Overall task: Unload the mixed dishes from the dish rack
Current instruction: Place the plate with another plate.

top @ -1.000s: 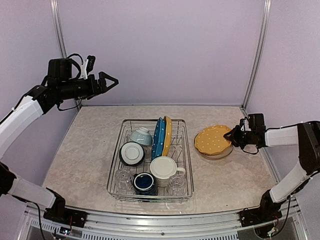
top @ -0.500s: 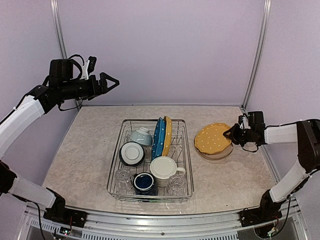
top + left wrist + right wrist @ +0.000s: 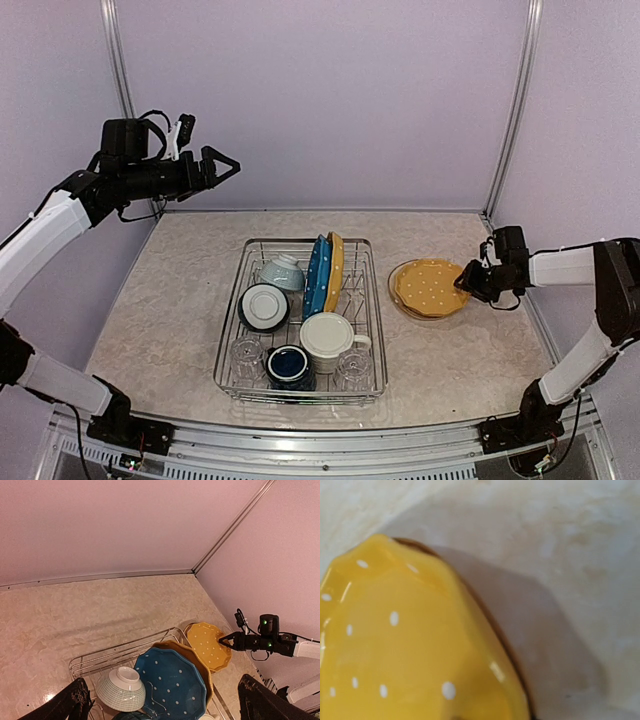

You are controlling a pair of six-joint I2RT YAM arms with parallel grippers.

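The dish rack (image 3: 377, 310) stands mid-table and holds a blue plate (image 3: 317, 275) and a yellow plate (image 3: 335, 262) upright, two bowls (image 3: 264, 306), a cream mug (image 3: 327, 340), a navy mug (image 3: 290, 367) and two clear glasses (image 3: 245, 355). A second yellow dotted plate (image 3: 428, 288) lies flat on another plate on the table right of the rack. My right gripper (image 3: 466, 283) is opening at its right rim. That plate fills the lower left of the right wrist view (image 3: 395, 645), where the fingers do not show. My left gripper (image 3: 218, 165) is open and empty, high above the back left of the table.
Purple walls close the back and both sides. The left wrist view looks down on the rack's far end, with the blue plate (image 3: 172, 682), an upturned pale bowl (image 3: 121, 689), the plates on the table (image 3: 209, 645) and the right gripper (image 3: 223, 640).
The yellow plate at the right gripper went from tilted up to lying flat on the plate beneath it. The right gripper dropped slightly with it. The left arm barely moved.
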